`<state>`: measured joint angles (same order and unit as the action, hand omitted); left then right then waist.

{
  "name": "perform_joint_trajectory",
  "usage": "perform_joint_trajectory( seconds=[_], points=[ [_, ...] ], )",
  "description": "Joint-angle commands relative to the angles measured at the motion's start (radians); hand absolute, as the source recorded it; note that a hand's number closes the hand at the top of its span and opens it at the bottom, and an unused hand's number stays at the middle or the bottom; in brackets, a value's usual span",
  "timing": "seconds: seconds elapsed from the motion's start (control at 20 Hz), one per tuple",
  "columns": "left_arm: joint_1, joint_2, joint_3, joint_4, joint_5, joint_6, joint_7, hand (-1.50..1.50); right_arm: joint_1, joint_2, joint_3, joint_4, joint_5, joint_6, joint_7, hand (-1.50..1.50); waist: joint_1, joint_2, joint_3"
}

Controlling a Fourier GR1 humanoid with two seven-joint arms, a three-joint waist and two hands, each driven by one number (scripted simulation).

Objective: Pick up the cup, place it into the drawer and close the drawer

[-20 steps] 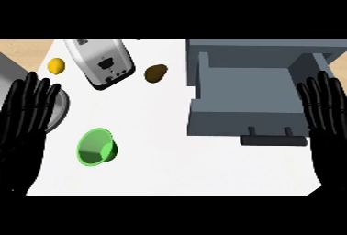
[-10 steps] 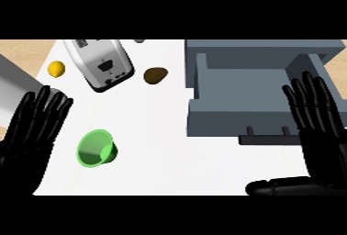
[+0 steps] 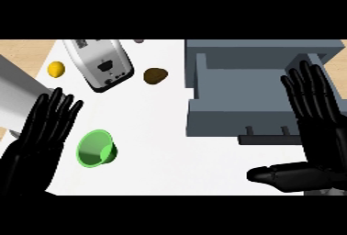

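Observation:
A green cup (image 3: 95, 148) lies on its side on the white counter (image 3: 163, 137), its mouth facing left. My left hand (image 3: 39, 137) is open just left of the cup, fingers straight and pointing up, not touching it. The grey drawer (image 3: 251, 92) stands pulled open at the upper right, with nothing inside that I can see. My right hand (image 3: 318, 124) is open over the drawer's right side and front, fingers straight, thumb (image 3: 281, 174) stretched out to the left below the drawer's handle (image 3: 267, 133).
A white toaster (image 3: 102, 64) lies at the upper left. A yellow fruit (image 3: 56, 69) sits to its left and a brown round thing (image 3: 156, 75) to its right. A pale cylinder (image 3: 17, 98) fills the left edge.
Both hands have moved inward. The left one now stands close beside the cup; the right one has come over the drawer's right front, its thumb showing.

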<state>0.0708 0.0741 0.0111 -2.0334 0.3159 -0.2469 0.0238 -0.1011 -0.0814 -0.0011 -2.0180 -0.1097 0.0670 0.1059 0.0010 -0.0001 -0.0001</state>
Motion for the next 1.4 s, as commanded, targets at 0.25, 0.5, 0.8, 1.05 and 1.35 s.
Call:
perform_joint_trajectory(
  seconds=[0.25, 0.5, 0.8, 1.05, 1.35],
  points=[
    [-0.001, -0.028, -0.018, 0.018, -0.058, 0.032, 0.022, -1.50, 0.050, 0.003, -0.016, -0.021, -0.007, 0.032, -0.041, -1.50, -0.001, -0.001, 0.000],
    [0.064, 0.024, 0.077, 0.102, 0.008, -0.063, -0.055, -1.50, 0.040, 0.049, 0.044, -0.050, 0.063, -0.030, -0.003, -1.50, 0.001, -0.001, 0.000],
    [0.119, 0.009, 0.053, 0.064, -0.039, -0.049, -0.020, -1.50, 0.040, 0.001, -0.009, -0.072, -0.009, 0.033, 0.022, -1.50, 0.001, -0.001, 0.000],
    [0.072, 0.042, 0.131, 0.248, -0.057, -0.089, -0.128, -1.50, 0.037, 0.011, -0.022, -0.067, -0.004, 0.014, 0.025, -1.50, -0.001, 0.000, 0.000],
    [0.020, 0.025, 0.142, 0.397, -0.132, -0.055, -0.205, -1.50, 0.015, 0.002, -0.038, -0.079, -0.030, 0.018, 0.059, -1.50, -0.002, 0.000, 0.000]
  ],
)
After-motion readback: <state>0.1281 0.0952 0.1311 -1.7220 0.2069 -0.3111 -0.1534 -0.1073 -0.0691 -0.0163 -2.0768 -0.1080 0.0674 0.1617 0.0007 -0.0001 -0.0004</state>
